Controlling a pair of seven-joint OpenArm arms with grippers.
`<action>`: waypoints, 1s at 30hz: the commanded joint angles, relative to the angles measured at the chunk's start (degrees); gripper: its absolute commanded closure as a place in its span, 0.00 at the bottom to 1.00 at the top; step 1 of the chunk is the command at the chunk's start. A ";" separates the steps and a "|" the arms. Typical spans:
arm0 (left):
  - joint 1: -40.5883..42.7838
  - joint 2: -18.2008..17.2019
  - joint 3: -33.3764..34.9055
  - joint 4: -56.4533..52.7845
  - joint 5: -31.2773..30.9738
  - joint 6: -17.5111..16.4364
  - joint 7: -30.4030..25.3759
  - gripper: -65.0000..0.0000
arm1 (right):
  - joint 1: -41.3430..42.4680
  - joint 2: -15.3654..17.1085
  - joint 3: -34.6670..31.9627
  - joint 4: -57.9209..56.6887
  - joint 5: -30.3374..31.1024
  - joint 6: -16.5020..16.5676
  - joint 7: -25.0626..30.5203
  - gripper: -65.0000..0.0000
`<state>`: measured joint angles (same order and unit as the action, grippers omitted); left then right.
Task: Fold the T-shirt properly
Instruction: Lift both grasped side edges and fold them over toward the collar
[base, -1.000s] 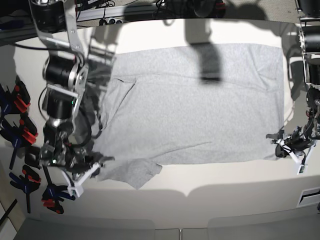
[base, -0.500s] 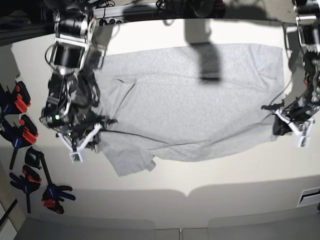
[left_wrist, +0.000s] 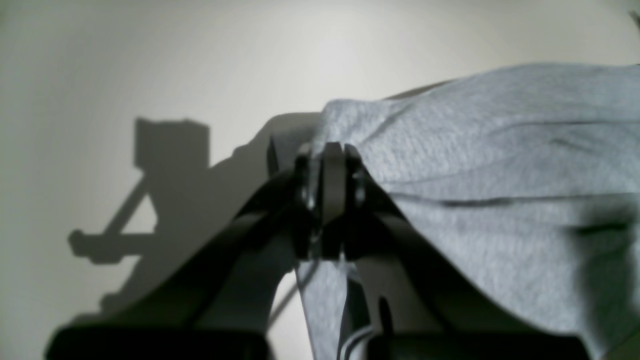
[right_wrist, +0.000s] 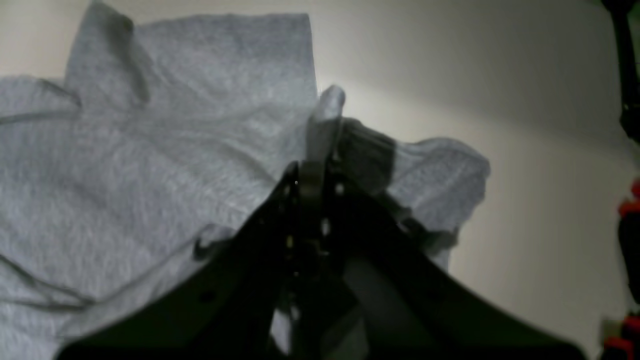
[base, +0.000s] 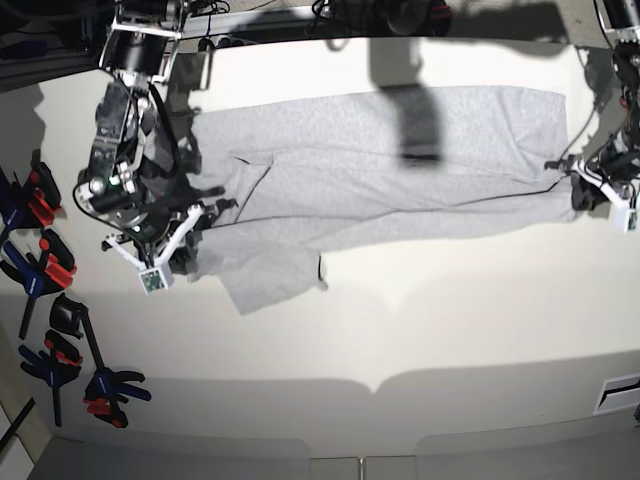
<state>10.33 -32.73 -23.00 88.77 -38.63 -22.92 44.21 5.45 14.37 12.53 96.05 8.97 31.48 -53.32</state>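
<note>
Grey T-shirt (base: 390, 170) long axis left-right, sleeve (base: 268, 280) toward front.

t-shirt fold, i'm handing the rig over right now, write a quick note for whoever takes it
Left gripper: shut on the near edge of the T-shirt, at its corner on the base view's right.
Right gripper: shut on the same edge at the other end, near a sleeve that hangs loose below it.
T-shirt: spread on the white table, plain grey side up, with its near edge lifted and carried toward the far edge.
Done: both ends of the edge pinched, lengthwise fold under way.
Left: lay the held edge down on the far edge, release, tuck the sleeve, then fold across.
</note>
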 joint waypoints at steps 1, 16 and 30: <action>-0.13 -1.25 -0.68 1.11 -0.50 -0.07 -0.61 1.00 | 0.35 0.72 0.26 1.97 0.66 -0.42 1.18 1.00; 0.92 -1.29 -0.68 1.11 1.11 -0.24 2.01 1.00 | -1.84 0.72 0.26 2.58 -9.07 -10.01 -0.31 1.00; 0.94 -1.29 -0.68 1.11 1.07 -0.24 2.80 1.00 | -1.84 0.50 0.26 2.58 -6.23 -10.54 -6.03 0.63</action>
<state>11.73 -32.73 -23.00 88.79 -37.26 -22.98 47.92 2.66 14.26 12.53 97.51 2.20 21.39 -60.27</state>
